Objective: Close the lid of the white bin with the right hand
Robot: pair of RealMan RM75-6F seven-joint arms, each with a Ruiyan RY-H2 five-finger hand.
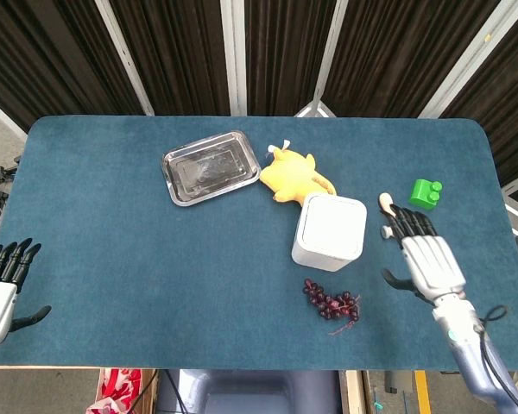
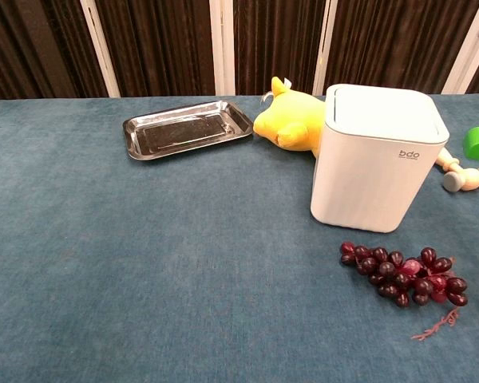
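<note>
The white bin (image 1: 330, 231) (image 2: 377, 158) stands right of the table's middle with its lid lying flat and closed on top. My right hand (image 1: 426, 257) hovers to the right of the bin, apart from it, fingers spread and holding nothing. It does not show in the chest view. My left hand (image 1: 2, 280) stays at the table's near left corner, fingers apart and empty.
A yellow plush toy (image 1: 293, 174) lies just behind the bin, a steel tray (image 1: 210, 166) further left. Dark grapes (image 1: 331, 303) lie in front of the bin. A wooden piece (image 1: 386, 205) and a green block (image 1: 426, 192) sit to the right, near my right hand.
</note>
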